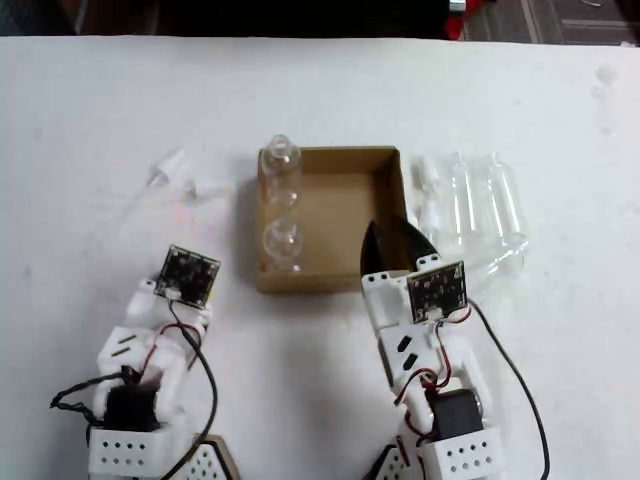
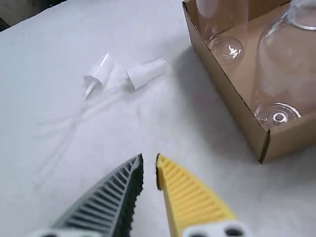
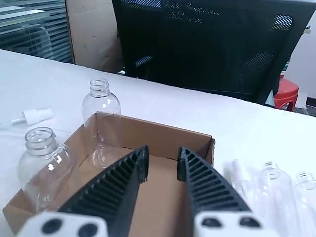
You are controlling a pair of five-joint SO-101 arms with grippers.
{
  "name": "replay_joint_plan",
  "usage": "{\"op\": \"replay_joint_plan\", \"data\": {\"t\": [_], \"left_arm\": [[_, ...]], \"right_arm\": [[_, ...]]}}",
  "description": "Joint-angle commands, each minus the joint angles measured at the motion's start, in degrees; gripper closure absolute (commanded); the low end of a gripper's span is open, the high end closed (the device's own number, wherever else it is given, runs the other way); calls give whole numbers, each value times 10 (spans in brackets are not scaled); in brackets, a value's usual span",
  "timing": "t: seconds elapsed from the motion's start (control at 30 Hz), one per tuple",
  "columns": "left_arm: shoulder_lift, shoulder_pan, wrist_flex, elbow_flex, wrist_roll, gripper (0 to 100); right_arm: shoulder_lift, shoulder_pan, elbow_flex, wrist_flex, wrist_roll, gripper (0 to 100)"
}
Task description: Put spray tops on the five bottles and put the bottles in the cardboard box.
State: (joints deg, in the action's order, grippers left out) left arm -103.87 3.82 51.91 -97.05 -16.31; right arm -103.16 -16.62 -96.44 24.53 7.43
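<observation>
Two bottles [image 1: 283, 240] upright in cardboard box [image 1: 335, 152], frame centre; three loose bottles [image 1: 480, 205] lying at its right, spray tops [image 1: 170, 172] upper left. I see left fingers [image 2: 116, 200] barely parted, right fingers [image 3: 210, 185] released, both empty.

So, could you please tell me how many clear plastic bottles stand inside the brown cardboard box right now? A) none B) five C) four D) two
D: two clear plastic bottles, both without tops, stand upright along one wall of the brown cardboard box, while further bottles lie on the white table outside it.
</observation>
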Motion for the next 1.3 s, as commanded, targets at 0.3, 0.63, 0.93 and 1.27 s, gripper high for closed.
{"op": "replay_joint_plan", "data": {"t": [0.3,0.63,0.93,1.27], "left_arm": [[-7,-9,-30,1,-5,947],[-7,-8,-36,1,-5,943],[-7,-8,-35,1,-5,943],[-7,-8,-35,1,-5,943]], "right_arm": [[-1,1,-4,-12,7,915],[-1,27,-4,-15,7,911],[-2,65,3,-22,2,915],[-1,65,-4,-47,2,911]]}}
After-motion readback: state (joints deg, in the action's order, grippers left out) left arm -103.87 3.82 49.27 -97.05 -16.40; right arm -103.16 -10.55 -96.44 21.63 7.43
